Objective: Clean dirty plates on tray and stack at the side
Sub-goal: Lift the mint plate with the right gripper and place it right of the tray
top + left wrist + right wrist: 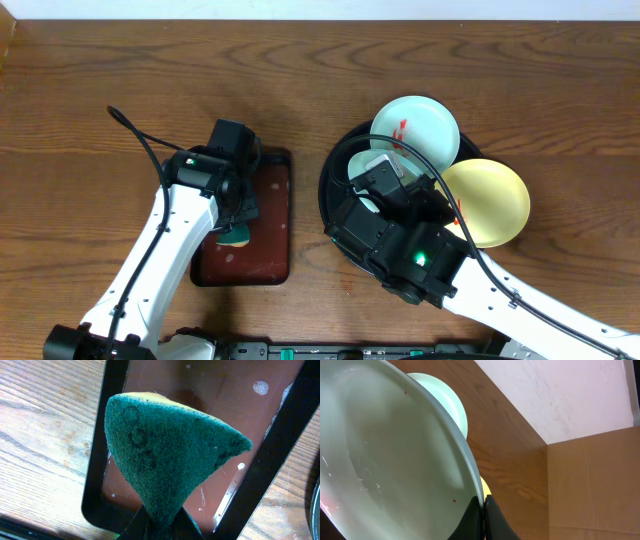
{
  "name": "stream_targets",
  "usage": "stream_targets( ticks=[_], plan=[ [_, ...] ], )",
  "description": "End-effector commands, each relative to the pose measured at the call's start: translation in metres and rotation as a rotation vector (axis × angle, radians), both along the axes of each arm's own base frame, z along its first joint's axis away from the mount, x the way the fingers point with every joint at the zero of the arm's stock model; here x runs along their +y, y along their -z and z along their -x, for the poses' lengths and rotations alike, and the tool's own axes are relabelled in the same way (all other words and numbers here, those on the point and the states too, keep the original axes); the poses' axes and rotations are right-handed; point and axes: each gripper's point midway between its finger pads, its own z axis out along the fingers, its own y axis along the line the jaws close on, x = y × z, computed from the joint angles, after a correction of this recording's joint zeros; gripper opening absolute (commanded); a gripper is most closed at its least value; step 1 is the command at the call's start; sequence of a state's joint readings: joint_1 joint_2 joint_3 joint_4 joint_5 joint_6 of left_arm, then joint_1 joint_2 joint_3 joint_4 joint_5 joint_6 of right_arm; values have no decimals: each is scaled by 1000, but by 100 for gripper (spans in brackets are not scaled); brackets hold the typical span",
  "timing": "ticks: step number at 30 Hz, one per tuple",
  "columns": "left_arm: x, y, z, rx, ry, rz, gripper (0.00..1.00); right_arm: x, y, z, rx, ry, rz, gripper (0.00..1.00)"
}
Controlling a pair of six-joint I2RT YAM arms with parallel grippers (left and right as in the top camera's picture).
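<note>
We count 3 plates. The blue plate, w/ red smears, & the yellow plate overhang the black tray rim. The 3rd plate is pinched at its edge by the right tool, over the black tray. The left tool clamps 1 green sponge above 1 red-brown tray on the counter.

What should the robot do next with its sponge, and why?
Probably carry the sponge across to the plate and wipe. The left gripper pinches the sponge above the small red-brown tray, while the right gripper holds that plate by its rim, red specks showing.
</note>
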State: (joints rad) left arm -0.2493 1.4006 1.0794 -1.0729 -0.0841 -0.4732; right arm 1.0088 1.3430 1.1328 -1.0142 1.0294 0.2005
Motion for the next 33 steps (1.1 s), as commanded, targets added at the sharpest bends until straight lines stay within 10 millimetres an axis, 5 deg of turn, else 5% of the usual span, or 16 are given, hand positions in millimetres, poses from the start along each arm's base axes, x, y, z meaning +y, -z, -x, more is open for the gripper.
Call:
stream_targets(
  ticks=[1,14,18,21,25,28,31,33],
  plan=[
    [1,-1,0,-2,5,-2,8,-1,-18,-1,-57,9,-15,1],
    [1,-1,0,-1,5,-3,7,-14,-32,-6,-136,65,23,1],
    [1,-1,0,-1,5,-3,8,1,-9,-1,13,-33,15,1],
    [1,-1,0,-2,5,-2,8,-16,-20,-5,-61,40,66,1],
    [1,-1,0,-1,5,-3,8,-1,0,-1,74,-54,45,1],
    [1,-1,0,-1,5,-3,8,-24,-15,-8,-44,81,30,1],
    [1,-1,0,-1,5,-3,8,-6,5,-4,93,-17,-10,1],
    [1,-1,0,-1,5,-3,8,-12,1,-4,73,1,22,1]
  ],
)
